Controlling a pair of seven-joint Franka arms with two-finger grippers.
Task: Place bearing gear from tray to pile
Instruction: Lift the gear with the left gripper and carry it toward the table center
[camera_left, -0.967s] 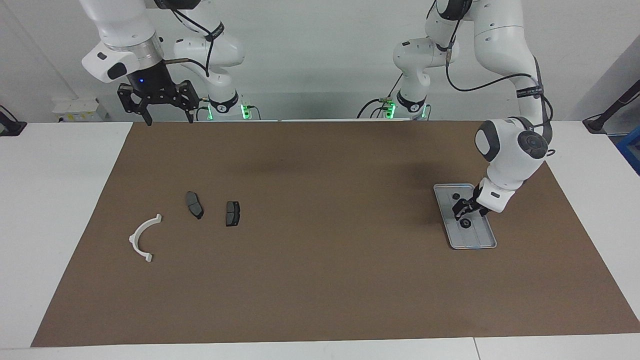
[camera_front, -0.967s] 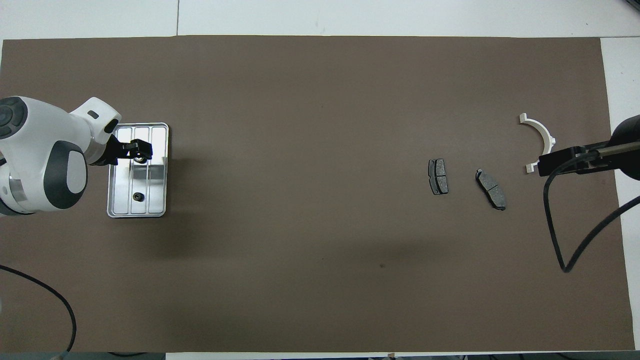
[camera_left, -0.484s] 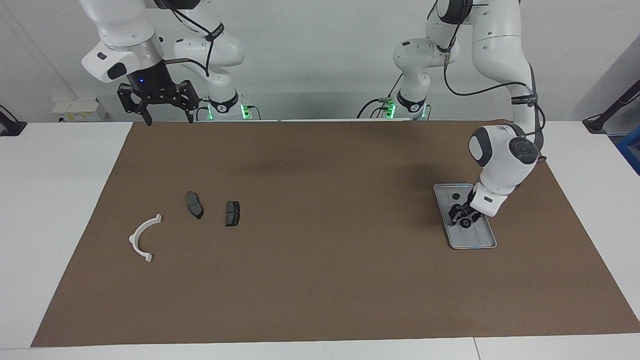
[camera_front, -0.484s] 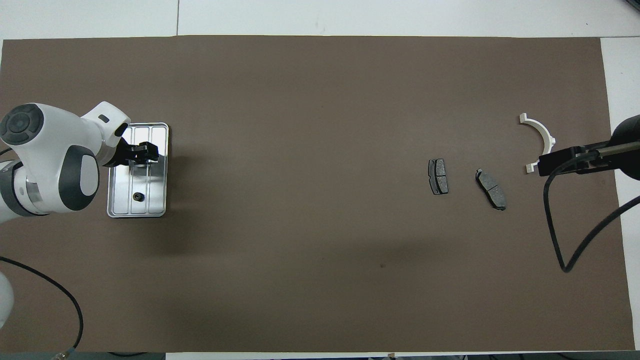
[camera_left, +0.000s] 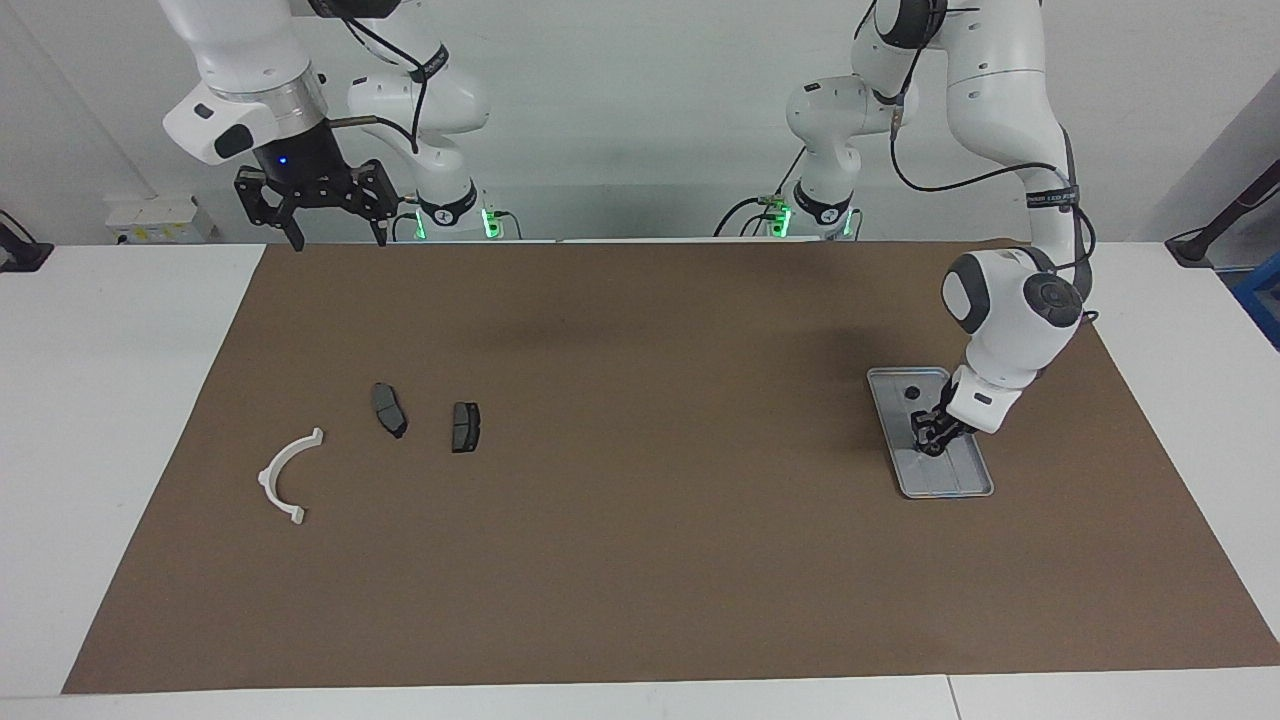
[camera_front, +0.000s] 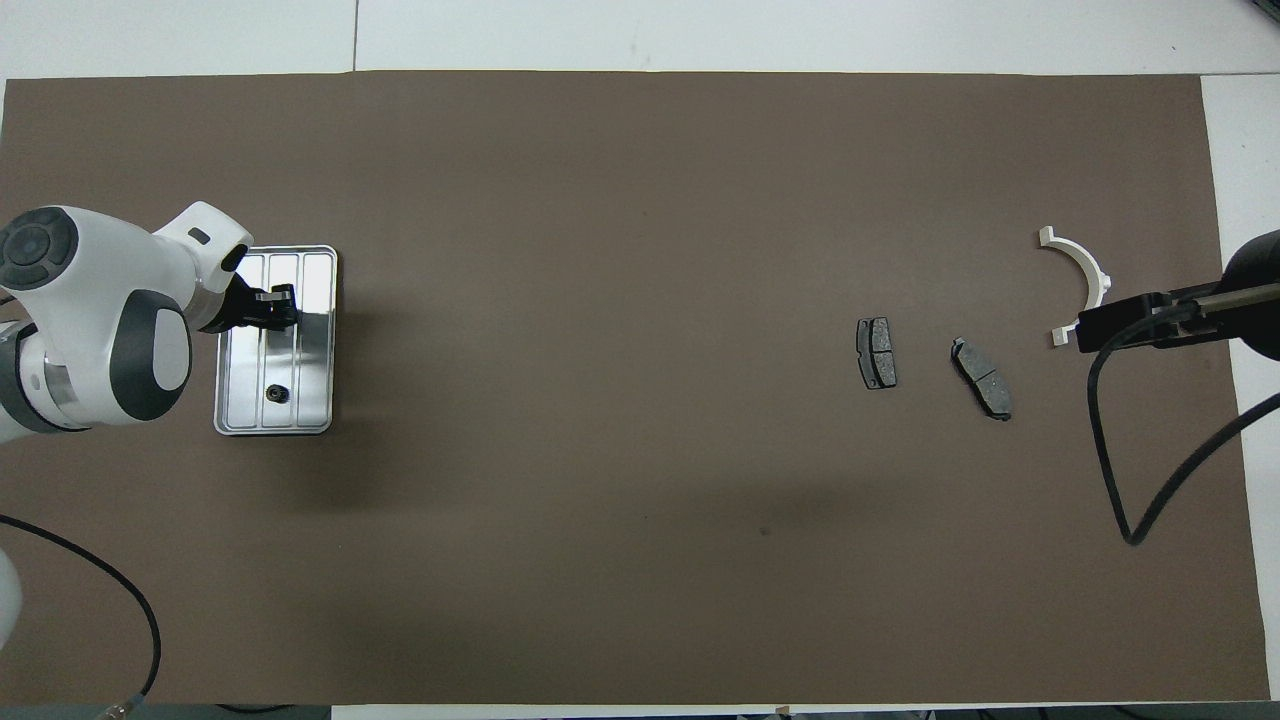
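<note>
Down inside the tray (camera_left: 968, 482) (camera_front: 226, 405), the left gripper (camera_left: 929, 441) (camera_front: 277, 308) has its jaws drawn close together around a small dark bearing gear (camera_left: 932, 447), though whether they pinch it I cannot tell. A second gear (camera_left: 911, 392) (camera_front: 273, 394) lies loose in the tray, nearer the robots, clear of the fingers. The tray is silver-grey, grooved lengthwise, with rounded corners, and sits on the brown mat (camera_left: 640, 560) (camera_front: 600, 560) at the left arm's end. Well apart, toward the right arm's end, lies the pile: two dark grey brake pads (camera_left: 389, 409) (camera_front: 981, 377) (camera_left: 465, 427) (camera_front: 876, 353) and one white half-ring bracket (camera_left: 285, 476) (camera_front: 1081, 282). The right gripper (camera_left: 334, 239) (camera_front: 1085, 335) waits spread wide, raised over the mat's right end.
</note>
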